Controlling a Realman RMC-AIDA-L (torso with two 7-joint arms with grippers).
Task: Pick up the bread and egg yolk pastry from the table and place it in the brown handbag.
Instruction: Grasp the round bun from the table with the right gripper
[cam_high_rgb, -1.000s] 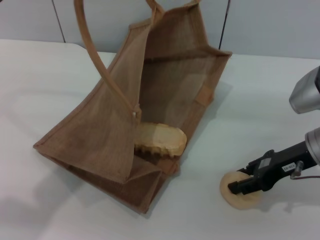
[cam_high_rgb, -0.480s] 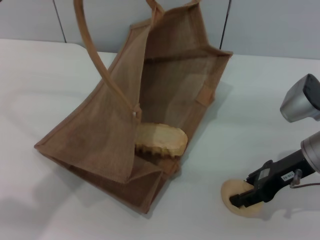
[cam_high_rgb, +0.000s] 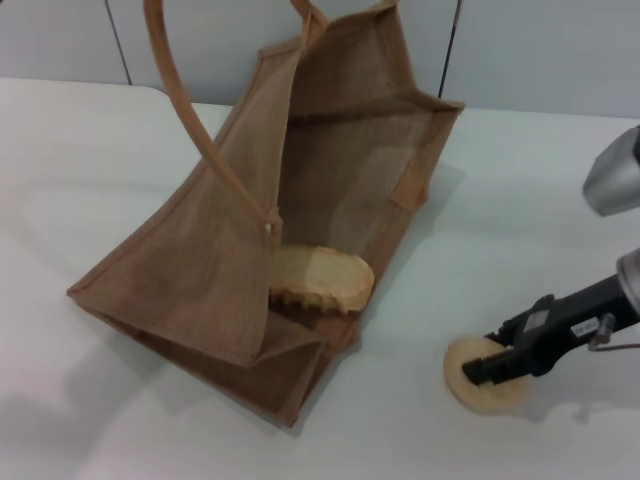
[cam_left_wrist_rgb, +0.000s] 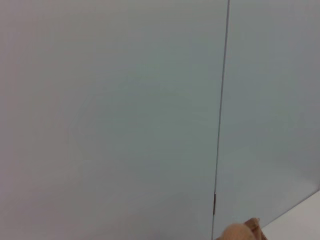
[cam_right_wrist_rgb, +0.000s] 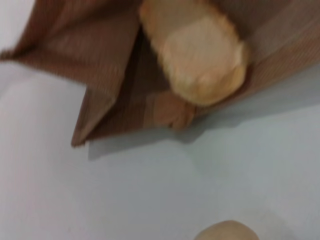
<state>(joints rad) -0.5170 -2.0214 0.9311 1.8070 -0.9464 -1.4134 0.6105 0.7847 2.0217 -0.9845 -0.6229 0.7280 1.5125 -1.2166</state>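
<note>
The brown handbag (cam_high_rgb: 200, 270) lies tilted open on the white table (cam_high_rgb: 80, 150), its mouth towards my right arm. The bread (cam_high_rgb: 320, 281) lies inside the bag's mouth; it also shows in the right wrist view (cam_right_wrist_rgb: 200, 55) with the bag (cam_right_wrist_rgb: 110, 65) around it. The egg yolk pastry (cam_high_rgb: 470, 385), a round beige ball, is at the front right, apart from the bag. My right gripper (cam_high_rgb: 478, 371) is shut on the pastry and holds it just above the table. The pastry's top shows in the right wrist view (cam_right_wrist_rgb: 227, 232). My left gripper is out of view.
One long tan handle (cam_high_rgb: 190, 120) of the bag arches up over its left side. A grey panelled wall (cam_high_rgb: 540, 50) runs behind the table. The left wrist view shows only that wall (cam_left_wrist_rgb: 125, 110) and a bit of tan handle (cam_left_wrist_rgb: 245, 232).
My right gripper already held the pastry and has only shifted slightly with it. The bag and bread have not moved.
</note>
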